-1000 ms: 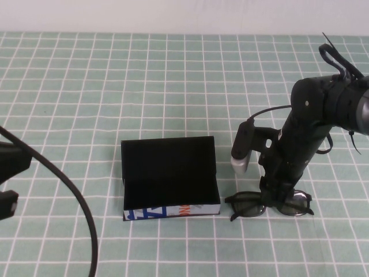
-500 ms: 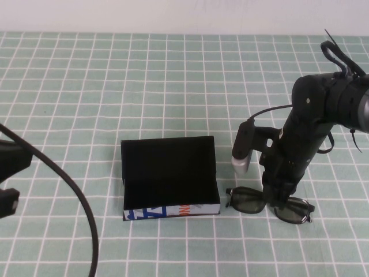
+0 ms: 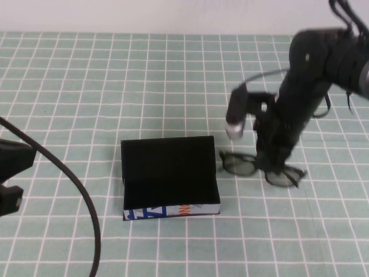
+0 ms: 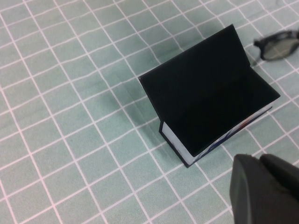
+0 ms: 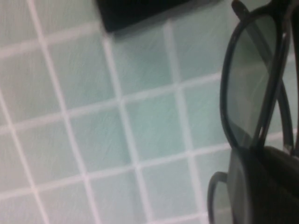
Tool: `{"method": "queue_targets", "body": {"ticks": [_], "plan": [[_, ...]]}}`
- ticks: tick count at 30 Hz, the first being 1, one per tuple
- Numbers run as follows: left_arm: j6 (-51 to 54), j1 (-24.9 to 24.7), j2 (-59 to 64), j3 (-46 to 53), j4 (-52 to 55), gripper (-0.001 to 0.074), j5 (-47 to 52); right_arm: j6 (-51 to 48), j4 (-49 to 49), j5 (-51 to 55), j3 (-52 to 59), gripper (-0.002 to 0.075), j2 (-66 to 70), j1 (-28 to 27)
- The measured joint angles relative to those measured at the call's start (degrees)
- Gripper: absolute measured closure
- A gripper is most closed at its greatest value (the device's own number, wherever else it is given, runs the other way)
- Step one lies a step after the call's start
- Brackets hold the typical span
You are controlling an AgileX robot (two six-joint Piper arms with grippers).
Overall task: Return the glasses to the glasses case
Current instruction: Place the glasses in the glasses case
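Note:
The glasses point(image 3: 241, 165), black-rimmed with dark lenses, are pinched at their middle by my right gripper point(image 3: 270, 167), which is shut on them. They appear raised slightly off the table, just right of the glasses case point(image 3: 170, 179). The case lies open, its black lid tilted back and its white printed edge facing me. The right wrist view shows one lens point(image 5: 254, 88) beside the gripper point(image 5: 266, 182), and a corner of the case point(image 5: 135, 11). In the left wrist view, the case point(image 4: 210, 98) and glasses point(image 4: 279, 44) lie far from my left gripper point(image 4: 261, 186), which is shut and empty.
A green cloth with a white grid point(image 3: 115, 86) covers the table. My left arm and its black cable point(image 3: 69, 190) sit at the near left edge. A white wall runs along the far side.
My right gripper closed on the glasses, then carried them up and away from the near edge, slightly left toward the case. The left arm has stayed put.

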Motion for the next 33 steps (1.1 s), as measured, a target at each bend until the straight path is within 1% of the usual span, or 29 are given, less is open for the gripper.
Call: {"method": "queue_targets", "body": {"ticks": [6, 11, 14, 21, 24, 28, 33], "plan": [[0.00, 0.00, 0.00, 0.00, 0.00, 0.0737, 0.00, 0.00, 4.70, 0.63, -6.99, 0.0725, 0.00, 0.00], [0.00, 0.00, 0.00, 0.00, 0.00, 0.0737, 0.00, 1.18, 7.39, 0.98, -10.17, 0.0725, -0.49, 0.57], [0.00, 0.00, 0.00, 0.00, 0.00, 0.0737, 0.00, 1.23, 7.88, 1.12, -10.97, 0.0725, -0.63, 2.40], [0.00, 0.00, 0.00, 0.00, 0.10, 0.0737, 0.00, 1.32, 7.63, 1.30, -11.10, 0.0725, -0.52, 10.12], [0.00, 0.00, 0.00, 0.00, 0.10, 0.0737, 0.00, 1.32, 7.24, 1.30, -11.34, 0.0725, 0.22, 12.54], [0.00, 0.00, 0.00, 0.00, 0.10, 0.0737, 0.00, 1.32, 6.97, 1.35, -12.21, 0.0725, 2.85, 14.74], [0.00, 0.00, 0.00, 0.00, 0.10, 0.0737, 0.00, 1.32, 6.97, 1.35, -16.15, 0.0725, 7.11, 15.86]]}}
